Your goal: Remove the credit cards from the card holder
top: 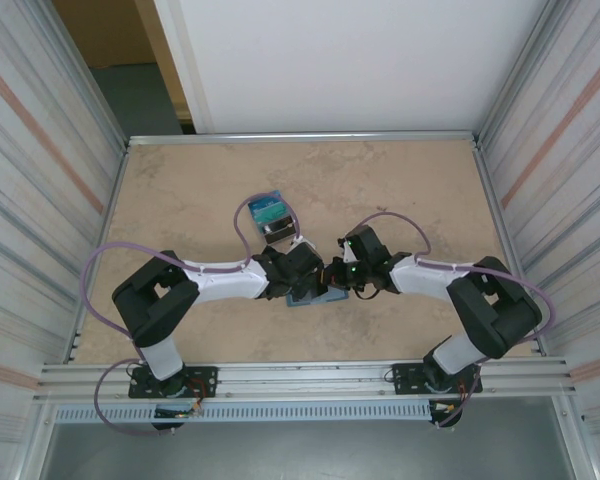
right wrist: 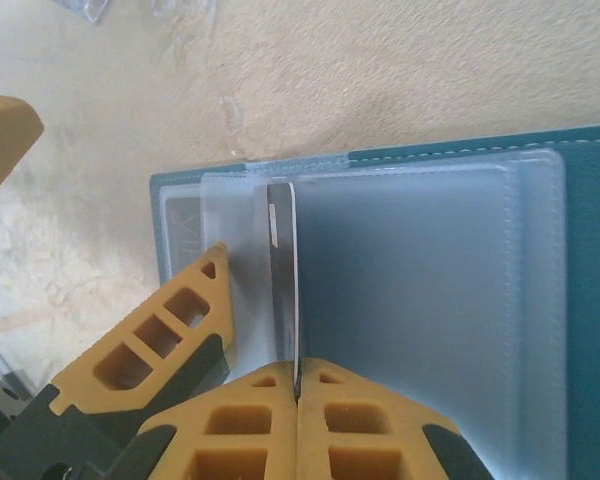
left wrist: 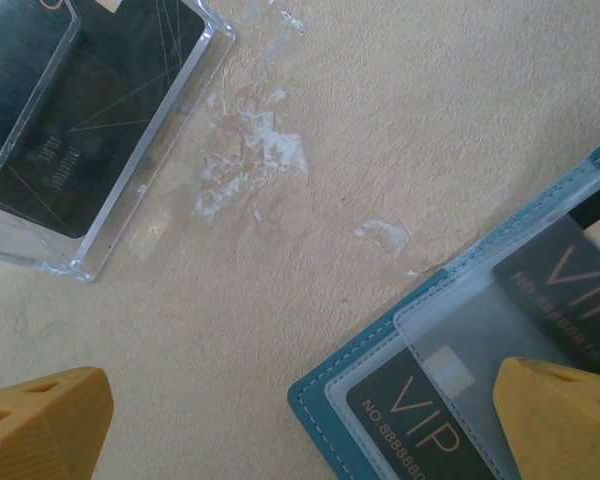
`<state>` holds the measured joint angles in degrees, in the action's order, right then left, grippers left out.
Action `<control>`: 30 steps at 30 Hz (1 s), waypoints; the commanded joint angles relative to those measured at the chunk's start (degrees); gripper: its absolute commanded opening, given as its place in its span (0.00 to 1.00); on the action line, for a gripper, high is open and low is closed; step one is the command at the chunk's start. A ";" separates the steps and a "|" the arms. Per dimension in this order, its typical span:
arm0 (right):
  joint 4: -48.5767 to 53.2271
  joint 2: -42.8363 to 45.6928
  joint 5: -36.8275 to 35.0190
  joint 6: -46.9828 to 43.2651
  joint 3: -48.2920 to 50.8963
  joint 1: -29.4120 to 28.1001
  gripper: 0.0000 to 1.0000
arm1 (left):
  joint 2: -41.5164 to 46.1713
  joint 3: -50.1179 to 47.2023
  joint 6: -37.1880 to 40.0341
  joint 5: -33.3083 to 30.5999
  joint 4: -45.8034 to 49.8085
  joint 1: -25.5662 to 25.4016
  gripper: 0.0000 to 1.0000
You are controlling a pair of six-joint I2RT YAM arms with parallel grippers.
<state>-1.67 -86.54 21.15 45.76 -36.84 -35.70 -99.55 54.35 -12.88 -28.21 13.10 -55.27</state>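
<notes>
The teal card holder (top: pixel 310 298) lies open on the table between both arms, its frosted pocket panels (right wrist: pixel 420 300) facing up. Black VIP credit cards (left wrist: pixel 420 420) sit under the pockets. My right gripper (right wrist: pixel 297 385) is shut on the near end of one dark credit card (right wrist: pixel 283 280), which stands edge-on above the pockets. My left gripper (left wrist: pixel 300 425) is wide open. One of its yellow fingers (right wrist: pixel 165 335) rests over the holder's left pocket panel and the other (left wrist: pixel 40 425) is over bare table. From above, the left gripper (top: pixel 305 268) and right gripper (top: pixel 338 278) almost meet over the holder.
A clear plastic case (left wrist: pixel 100 130) holding dark cards lies on the table just beyond the holder; from above it shows blue-green (top: pixel 265 212). Metal walls ring the beige table (top: pixel 180 190). The arms' purple cables (top: pixel 245 215) loop above the surface.
</notes>
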 commanded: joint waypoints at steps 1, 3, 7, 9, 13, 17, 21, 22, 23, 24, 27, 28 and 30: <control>8.79 2.25 -7.76 -2.41 -1.10 -0.04 0.00 | -0.12 -0.22 -0.22 -1.01 3.51 -0.46 0.99; 10.93 3.86 -9.63 -3.39 -1.63 -0.12 0.00 | 0.19 -0.16 0.01 -1.37 3.60 -0.51 0.99; 13.73 7.14 -11.13 -6.19 -2.36 -0.33 0.00 | 1.33 0.14 0.47 -2.44 4.28 -0.49 0.99; 14.06 8.89 -11.04 -7.52 -2.40 -0.36 0.00 | 2.44 0.04 0.60 -2.73 4.39 -0.45 0.99; 14.57 12.42 -10.60 -10.16 -2.69 -0.38 0.00 | 5.77 -0.11 0.76 -3.32 4.41 -0.37 0.99; 15.24 15.58 -9.93 -13.20 -3.10 -0.49 0.00 | 10.40 -1.09 1.44 -2.68 3.97 0.22 0.99; 16.12 18.17 -8.32 -17.40 -3.74 -0.55 0.00 | 17.06 -3.85 3.86 2.89 0.83 2.06 0.99; 16.60 18.79 -7.92 -18.65 -4.08 -0.68 0.00 | 19.39 -4.90 4.66 5.88 -0.51 2.88 0.99; 16.96 19.24 -7.57 -19.63 -4.44 -0.68 0.00 | 21.32 -5.75 5.43 9.15 -1.79 3.69 0.99; 17.46 19.72 -7.04 -20.62 -4.92 -0.73 0.00 | 23.82 -6.89 6.39 13.36 -3.39 4.85 0.99; 18.47 20.89 -4.65 -24.03 -6.16 -1.13 0.00 | 29.47 -8.79 8.00 25.64 -6.24 8.70 0.99; 18.74 21.19 -3.56 -25.11 -6.62 -1.36 0.00 | 30.66 -8.78 8.41 29.39 -6.29 9.71 0.99; 19.30 21.62 -1.59 -27.21 -7.64 -2.04 0.00 | 32.33 -8.56 9.72 33.39 -5.63 10.42 0.99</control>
<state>15.53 -66.61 15.51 24.27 -41.89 -36.71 -69.67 46.33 -6.50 -7.22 9.74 -45.65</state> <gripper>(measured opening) 0.048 0.986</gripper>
